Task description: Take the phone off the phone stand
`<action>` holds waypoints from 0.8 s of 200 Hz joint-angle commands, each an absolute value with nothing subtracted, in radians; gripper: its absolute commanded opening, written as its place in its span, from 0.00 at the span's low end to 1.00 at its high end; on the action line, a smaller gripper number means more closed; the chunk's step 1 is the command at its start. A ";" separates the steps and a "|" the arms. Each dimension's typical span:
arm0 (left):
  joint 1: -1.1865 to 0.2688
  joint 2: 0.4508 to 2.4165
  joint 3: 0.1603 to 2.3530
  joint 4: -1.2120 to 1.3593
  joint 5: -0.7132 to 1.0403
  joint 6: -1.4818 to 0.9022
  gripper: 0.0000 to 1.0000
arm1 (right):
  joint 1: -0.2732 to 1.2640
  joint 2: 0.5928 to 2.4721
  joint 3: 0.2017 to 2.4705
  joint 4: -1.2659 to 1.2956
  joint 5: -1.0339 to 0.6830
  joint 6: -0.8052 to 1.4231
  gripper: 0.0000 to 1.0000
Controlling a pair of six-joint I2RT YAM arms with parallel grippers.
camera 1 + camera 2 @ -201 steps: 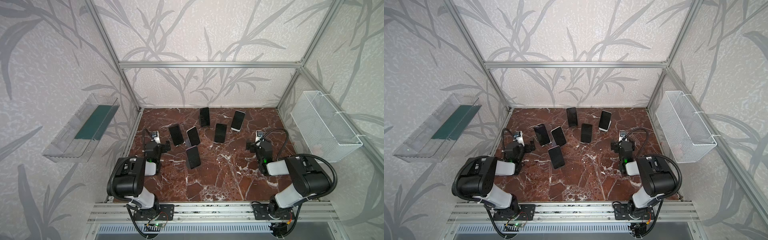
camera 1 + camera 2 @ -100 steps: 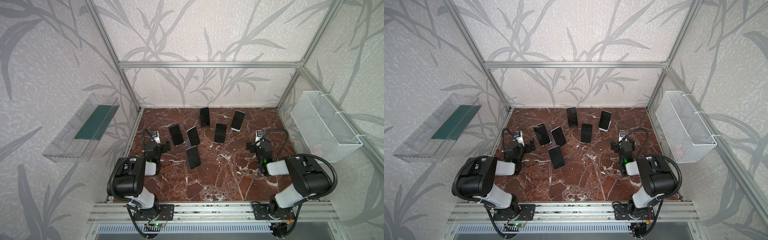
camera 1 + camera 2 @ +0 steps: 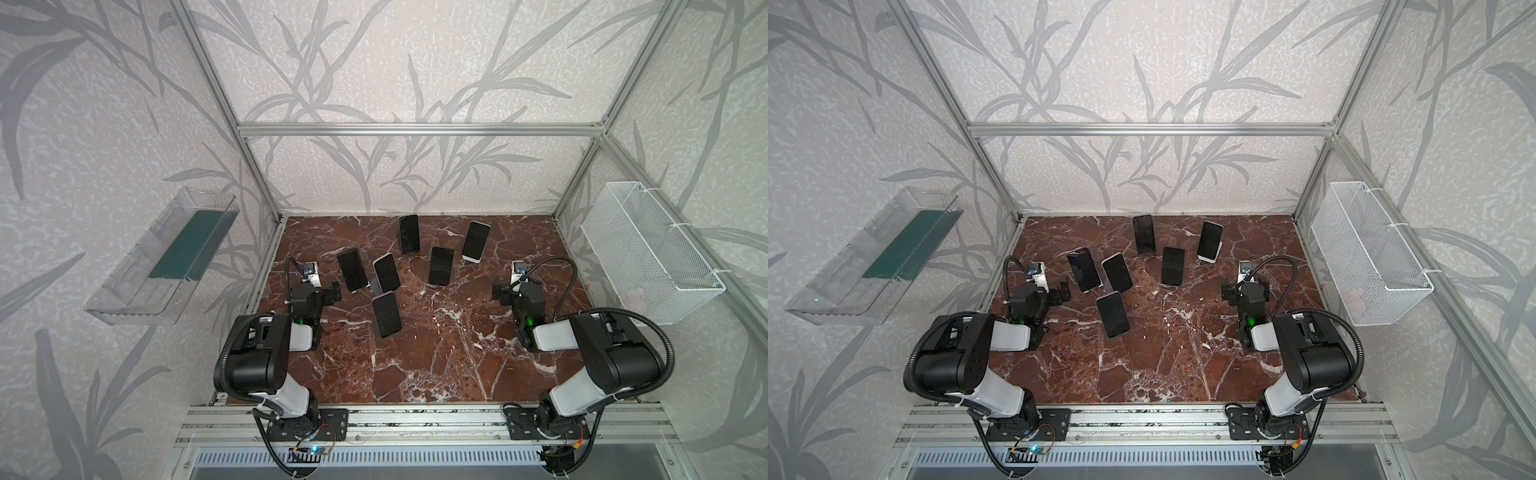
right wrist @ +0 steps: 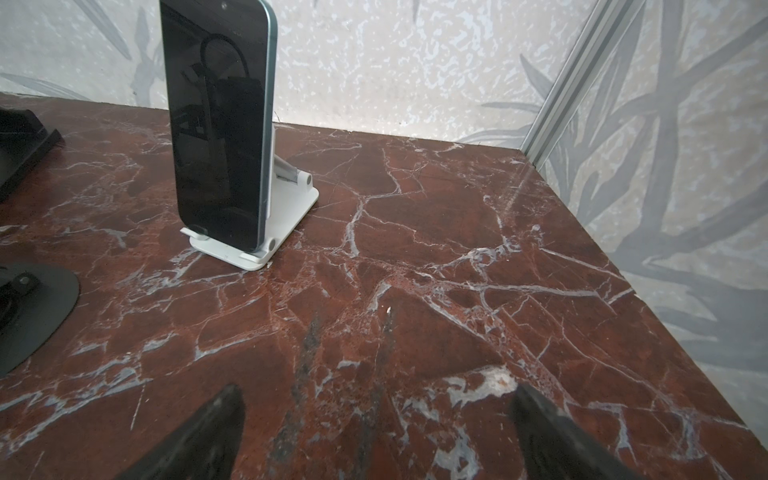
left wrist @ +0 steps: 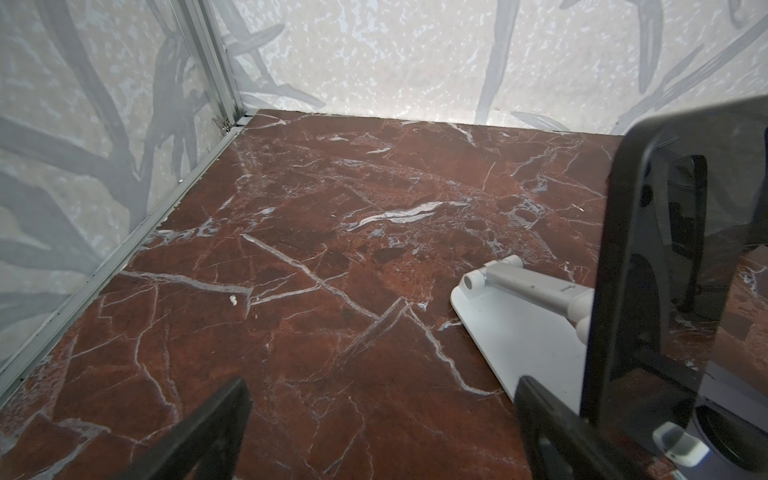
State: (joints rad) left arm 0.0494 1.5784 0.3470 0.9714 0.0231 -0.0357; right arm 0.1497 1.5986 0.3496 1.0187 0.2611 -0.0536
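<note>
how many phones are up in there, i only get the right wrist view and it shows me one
observer: six, counted in both top views. Yours is the far right phone, on its white stand.
operator: is the left claw on anything
observer: no. The left claw is open and empty, with one finger close beside the leftmost phone. I cannot tell whether they touch.
operator: which one sits closest to the front
observer: the front phone. It stands alone ahead of the other five, left of the middle.
</note>
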 commanded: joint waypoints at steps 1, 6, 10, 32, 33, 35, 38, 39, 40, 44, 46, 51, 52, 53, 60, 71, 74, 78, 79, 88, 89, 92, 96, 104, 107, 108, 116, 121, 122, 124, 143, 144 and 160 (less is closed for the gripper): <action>0.046 1.567 0.363 0.973 0.016 -0.015 0.99 | 0.153 1.598 0.357 1.035 0.268 -0.059 0.99; 0.047 1.567 0.362 0.973 0.015 -0.015 0.99 | 0.153 1.598 0.357 1.034 0.268 -0.059 0.99; 0.047 1.566 0.362 0.973 0.016 -0.015 0.99 | 0.153 1.598 0.356 1.035 0.267 -0.060 0.99; 0.046 1.565 0.362 0.973 0.016 -0.015 0.99 | 0.163 1.600 0.354 1.044 0.268 -0.074 0.99; 0.047 1.567 0.362 0.973 0.017 -0.015 0.99 | 0.165 1.601 0.354 1.046 0.268 -0.075 0.99; 0.047 1.566 0.362 0.973 0.016 -0.015 0.99 | 0.167 1.601 0.353 1.049 0.268 -0.079 0.99; 0.046 1.567 0.362 0.974 0.016 -0.015 0.99 | 0.169 1.603 0.352 1.053 0.267 -0.082 0.99; 0.046 1.567 0.362 0.973 0.017 -0.015 0.99 | 0.169 1.603 0.352 1.053 0.267 -0.082 0.99; 0.046 1.567 0.362 0.974 0.016 -0.015 0.99 | 0.169 1.603 0.351 1.053 0.266 -0.082 0.99; 0.047 1.568 0.362 0.973 0.017 -0.015 0.99 | 0.170 1.602 0.351 1.050 0.264 -0.082 0.99; 0.047 1.567 0.362 0.973 0.016 -0.015 0.99 | 0.169 1.602 0.354 1.050 0.265 -0.082 0.99; 0.046 1.566 0.362 0.974 0.017 -0.015 0.99 | 0.169 1.601 0.353 1.050 0.265 -0.082 0.99; 0.046 1.565 0.362 0.973 0.016 -0.015 0.99 | 0.169 1.601 0.353 1.050 0.265 -0.081 0.99; 0.046 1.565 0.362 0.974 0.016 -0.015 0.99 | 0.170 1.601 0.353 1.050 0.265 -0.081 0.99; 0.047 1.568 0.362 0.974 0.015 -0.015 0.99 | 0.170 1.601 0.353 1.049 0.264 -0.082 0.99; 0.046 1.567 0.362 0.974 0.016 -0.015 0.99 | 0.170 1.601 0.353 1.050 0.262 -0.082 0.99; 0.047 1.567 0.362 0.973 0.016 -0.015 0.99 | 0.170 1.601 0.353 1.050 0.263 -0.083 0.99; 0.047 1.567 0.362 0.974 0.015 -0.015 0.99 | 0.169 1.601 0.353 1.050 0.264 -0.082 0.99; 0.047 1.566 0.362 0.974 0.016 -0.015 0.99 | 0.169 1.601 0.354 1.049 0.263 -0.082 0.99; 0.046 1.566 0.363 0.973 0.017 -0.015 0.99 | 0.170 1.601 0.353 1.050 0.264 -0.082 0.99; 0.047 1.565 0.362 0.973 0.017 -0.016 0.99 | 0.169 1.601 0.353 1.050 0.263 -0.083 0.99; 0.046 1.566 0.362 0.972 0.017 -0.016 0.99 | 0.169 1.601 0.353 1.050 0.262 -0.082 0.99; 0.046 1.565 0.362 0.973 0.018 -0.017 0.99 | 0.169 1.601 0.353 1.050 0.263 -0.082 0.99; 0.046 1.566 0.363 0.975 0.020 -0.019 0.99 | 0.169 1.601 0.353 1.050 0.263 -0.082 0.99; 0.047 1.565 0.362 0.974 0.019 -0.020 0.99 | 0.169 1.601 0.354 1.049 0.263 -0.081 0.99; 0.048 1.566 0.362 0.974 0.019 -0.022 0.99 | 0.169 1.601 0.354 1.049 0.264 -0.081 0.99; 0.051 1.567 0.364 0.972 0.019 -0.025 0.99 | 0.169 1.601 0.353 1.050 0.263 -0.083 0.99; 0.051 1.567 0.365 0.971 0.012 -0.026 0.99 | 0.169 1.601 0.353 1.050 0.264 -0.081 0.99; 0.051 1.568 0.365 0.970 0.010 -0.027 0.99 | 0.169 1.601 0.353 1.049 0.263 -0.081 0.99; 0.051 1.567 0.366 0.967 0.002 -0.031 0.99 | 0.169 1.601 0.354 1.050 0.263 -0.082 0.99; 0.052 1.568 0.371 0.956 -0.024 -0.037 0.99 | 0.169 1.601 0.353 1.050 0.263 -0.083 0.99; 0.052 1.568 0.371 0.956 -0.024 -0.036 0.99 | 0.169 1.601 0.353 1.050 0.264 -0.082 0.99; 0.049 1.568 0.371 0.955 -0.025 -0.037 0.99 | 0.169 1.601 0.353 1.049 0.262 -0.081 0.99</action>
State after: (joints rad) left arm 0.0498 1.5784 0.3523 0.9562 -0.0017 -0.0376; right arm 0.1658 1.5986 0.3496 1.0195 0.2604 -0.0769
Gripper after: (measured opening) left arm 0.989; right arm 0.991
